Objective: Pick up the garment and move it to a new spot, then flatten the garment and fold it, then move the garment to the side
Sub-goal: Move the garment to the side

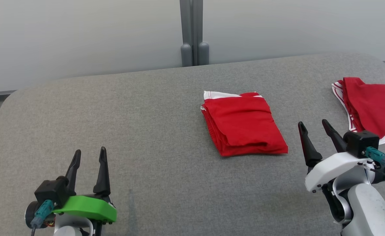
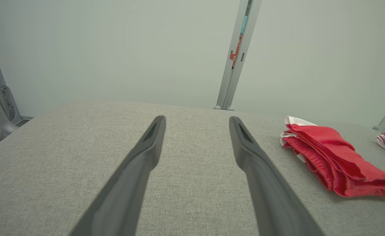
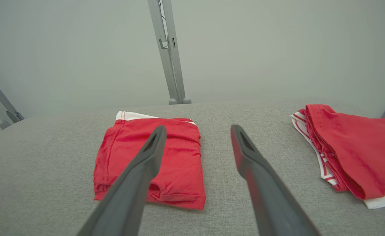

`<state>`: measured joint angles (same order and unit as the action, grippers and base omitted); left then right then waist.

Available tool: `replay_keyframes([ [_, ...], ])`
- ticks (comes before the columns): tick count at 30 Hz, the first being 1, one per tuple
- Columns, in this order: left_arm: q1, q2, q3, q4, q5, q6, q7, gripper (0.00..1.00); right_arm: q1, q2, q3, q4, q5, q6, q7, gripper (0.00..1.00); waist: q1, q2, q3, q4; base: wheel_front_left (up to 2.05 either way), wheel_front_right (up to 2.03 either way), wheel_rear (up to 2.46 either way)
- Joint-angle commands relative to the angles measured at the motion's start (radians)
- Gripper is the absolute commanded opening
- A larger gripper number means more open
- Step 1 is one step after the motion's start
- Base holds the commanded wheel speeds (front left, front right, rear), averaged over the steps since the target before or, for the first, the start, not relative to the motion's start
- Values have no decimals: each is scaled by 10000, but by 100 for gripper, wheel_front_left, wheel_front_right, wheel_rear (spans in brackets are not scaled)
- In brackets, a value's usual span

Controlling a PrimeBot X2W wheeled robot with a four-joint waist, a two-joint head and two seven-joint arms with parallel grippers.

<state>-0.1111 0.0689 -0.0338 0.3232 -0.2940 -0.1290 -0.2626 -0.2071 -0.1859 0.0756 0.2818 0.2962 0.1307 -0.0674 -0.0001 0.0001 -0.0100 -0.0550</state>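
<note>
Spreading across the head view, the grey fabric-covered tabletop carries everything, with a pale panel wall and a grey post behind its far edge. At the robot's far right lies a loose stack of red cloth with red-and-white striped trim, partly running out of the head view. The folded red garment sits near the middle of the tabletop as a compact rectangle, with a white band showing at its far edge, well apart from the stack.

The right gripper hovers just to the garment's right, and the left gripper hangs well apart at the lower left. Both sets of jaws are spread wide and carry nothing.

Since the garment already looks folded, the step in hand is probably shifting it to the side. To do that well, the right gripper should come in low along the tabletop at the near, thick edge, slide one finger under all the layers and pinch the whole bundle rather than the top sheet. A grip on the top layer alone would likely let the fold fall open. Lifting only a little and carrying it level should keep the shape; the left gripper could support the opposite edge if the bundle sags.
</note>
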Motion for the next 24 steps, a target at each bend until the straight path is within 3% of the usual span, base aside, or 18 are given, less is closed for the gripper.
replay_keyframes([
  [1, 200, -15, 17, 0, -4, -22, -24, 100, 64, 3, 40, 43, 61, -3, -23, 100, 1, -1, -6, 21, 0, 0, 0],
  [24, 116, 96, -26, 22, 78, -22, -24, 100, -26, 169, -48, 314, 106, -3, -66, 100, 1, -1, 100, 209, 0, 0, 0],
])
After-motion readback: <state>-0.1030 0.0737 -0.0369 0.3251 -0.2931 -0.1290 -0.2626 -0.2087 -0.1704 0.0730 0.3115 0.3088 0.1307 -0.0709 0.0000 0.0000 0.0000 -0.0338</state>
